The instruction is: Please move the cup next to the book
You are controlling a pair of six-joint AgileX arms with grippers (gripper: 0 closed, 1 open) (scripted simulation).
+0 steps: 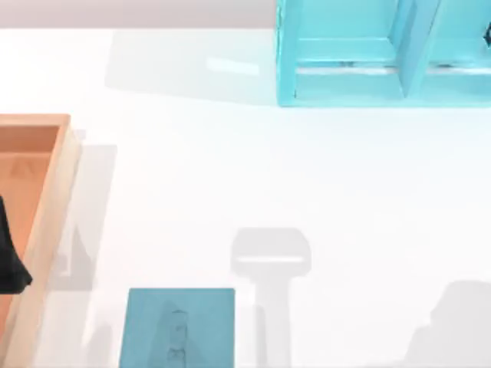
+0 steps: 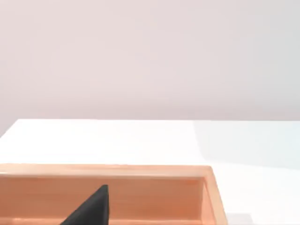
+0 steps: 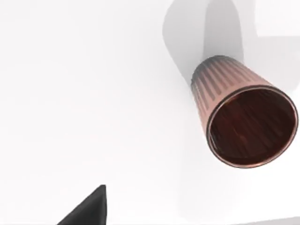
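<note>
In the right wrist view, the right gripper shows as one dark finger tip (image 3: pixel 89 208) at about seven o'clock of the picture. I cannot tell how wide its jaws stand. The small ribbed brownish-pink cup with the darker reddish-brown rim (image 3: pixel 243 112) stands on the white table (image 3: pixel 93 93) well apart from that tip, up toward two o'clock from it, its open mouth turned to the camera.

In the top view, the flat teal-blue rectangular book with a faint dark figure on its cover (image 1: pixel 178 328) lies at the near edge, around seven o'clock. The left gripper (image 1: pixel 9 261) shows as a dark shape at nine o'clock, over the orange wooden tray (image 1: pixel 54 199); whether it is open cannot be told. Farthest off, at one o'clock, stands the bright cyan shelf unit (image 1: pixel 345 77).
</note>
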